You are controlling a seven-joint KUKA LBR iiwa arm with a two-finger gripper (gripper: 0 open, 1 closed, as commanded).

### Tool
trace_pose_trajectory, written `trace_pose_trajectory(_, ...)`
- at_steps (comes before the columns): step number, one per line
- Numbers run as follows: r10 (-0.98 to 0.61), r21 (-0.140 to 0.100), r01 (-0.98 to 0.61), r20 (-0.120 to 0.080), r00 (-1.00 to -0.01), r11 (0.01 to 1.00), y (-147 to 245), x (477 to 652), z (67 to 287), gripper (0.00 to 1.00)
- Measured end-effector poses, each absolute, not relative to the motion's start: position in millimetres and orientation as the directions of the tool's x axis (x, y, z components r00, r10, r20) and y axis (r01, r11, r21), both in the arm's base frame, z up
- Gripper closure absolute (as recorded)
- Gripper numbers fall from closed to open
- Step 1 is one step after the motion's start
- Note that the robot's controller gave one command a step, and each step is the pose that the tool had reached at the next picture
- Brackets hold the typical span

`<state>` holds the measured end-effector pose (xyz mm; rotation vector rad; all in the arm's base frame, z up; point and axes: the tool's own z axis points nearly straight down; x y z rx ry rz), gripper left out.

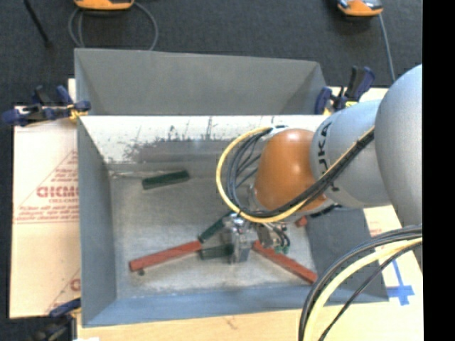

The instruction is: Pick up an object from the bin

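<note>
Bright light whitens the far wall of the bin and sheens the orange cover.

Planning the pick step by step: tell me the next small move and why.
Probably a slight straight lift, to see what comes up: the gripper sits low where the long red stick, a second red stick and a small dark green piece crowd together, so its catch is unclear.

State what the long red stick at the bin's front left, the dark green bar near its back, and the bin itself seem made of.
Red stick: probably painted wood or plastic; even flat colour, straight and rigid, no shine.
Green bar: likely plastic or painted wood; dull, flat, straight-edged.
Bin: sheet metal, matt grey, with dark scuff marks along the back wall.
</note>
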<state>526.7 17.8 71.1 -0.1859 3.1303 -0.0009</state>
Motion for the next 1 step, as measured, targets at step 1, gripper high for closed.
trace_pose_trajectory(1,-0.086,-0.001,-0.086,-0.014,-0.996,0.996,2.3,550.4,251.8,1.0)
